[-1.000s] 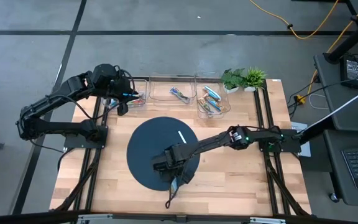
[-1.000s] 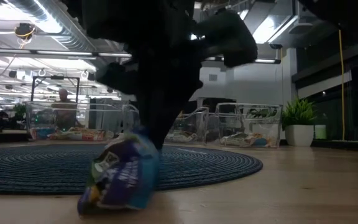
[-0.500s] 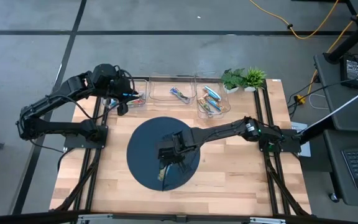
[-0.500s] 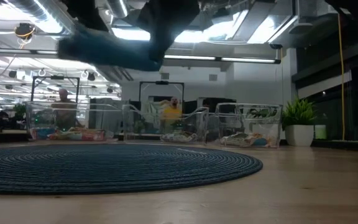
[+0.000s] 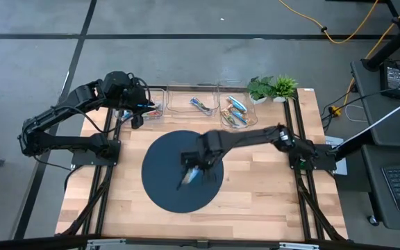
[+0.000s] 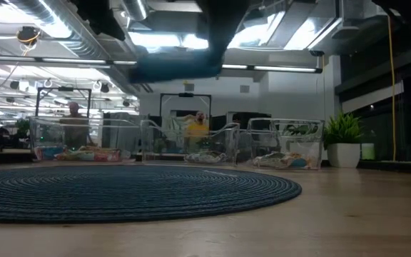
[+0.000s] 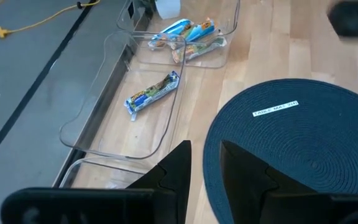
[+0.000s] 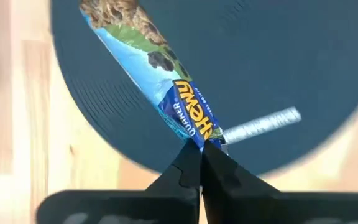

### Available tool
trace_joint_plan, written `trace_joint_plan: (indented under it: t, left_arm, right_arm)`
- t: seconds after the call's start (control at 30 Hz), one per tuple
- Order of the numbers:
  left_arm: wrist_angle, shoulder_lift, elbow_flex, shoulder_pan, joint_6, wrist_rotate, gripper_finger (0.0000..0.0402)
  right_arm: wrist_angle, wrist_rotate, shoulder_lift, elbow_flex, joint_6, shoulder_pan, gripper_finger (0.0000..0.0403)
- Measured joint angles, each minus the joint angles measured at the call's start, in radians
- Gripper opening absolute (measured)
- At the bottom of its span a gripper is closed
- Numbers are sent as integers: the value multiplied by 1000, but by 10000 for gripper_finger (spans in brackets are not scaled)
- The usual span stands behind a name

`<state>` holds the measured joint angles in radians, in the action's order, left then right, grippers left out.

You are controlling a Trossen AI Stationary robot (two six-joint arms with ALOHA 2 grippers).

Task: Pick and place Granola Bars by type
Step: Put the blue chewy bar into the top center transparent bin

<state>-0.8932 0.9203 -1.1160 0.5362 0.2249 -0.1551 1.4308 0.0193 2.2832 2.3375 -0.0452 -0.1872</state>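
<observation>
Even overhead light, soft shadows; low view backlit by ceiling glare, near arm blurred, perhaps moving.

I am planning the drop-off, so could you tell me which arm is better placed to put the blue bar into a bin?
The right. Its claw is shut on the blue bar, raised above the round mat. The left claw hangs by the left bin, holding nothing.

Right gripper (image 5: 192, 169): my fingers pinched tight, arm stretched across the table's middle.
Left gripper (image 5: 137, 119): parked far-left, fingers slightly parted.
</observation>
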Motion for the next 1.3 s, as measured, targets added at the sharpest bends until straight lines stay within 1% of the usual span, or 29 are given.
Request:
trace_joint_plan:
  t: [0.13,0.37,0.5,0.7,0.83,1.03,1.13,1.23,1.3]
  left_arm:
    - [0,0,0,0,7,0,79]
    - [14,3,0,-1,-57,0,77]
    - [31,5,0,-1,-70,0,78]
    - [52,5,0,-1,-40,-1,79]
    - [64,5,0,-1,-39,0,76]
    - [65,5,0,-1,-39,7,75]
    - [69,5,0,-1,-59,7,75]
    - [78,5,0,-1,-105,15,75]
    - [84,5,0,-1,-132,39,75]
  right_arm:
    - [61,-1,-69,1,7,71,4]
    - [56,-43,-191,3,24,234,3]
    - [56,-65,-223,3,23,307,4]
    - [26,-63,-228,2,59,393,4]
    - [-25,-63,-228,2,133,472,5]
    - [-118,-60,-211,2,333,607,5]
    - [-155,-27,-189,2,441,662,5]
    - [-186,13,-165,2,505,705,5]
    - [-200,24,-151,2,546,726,5]
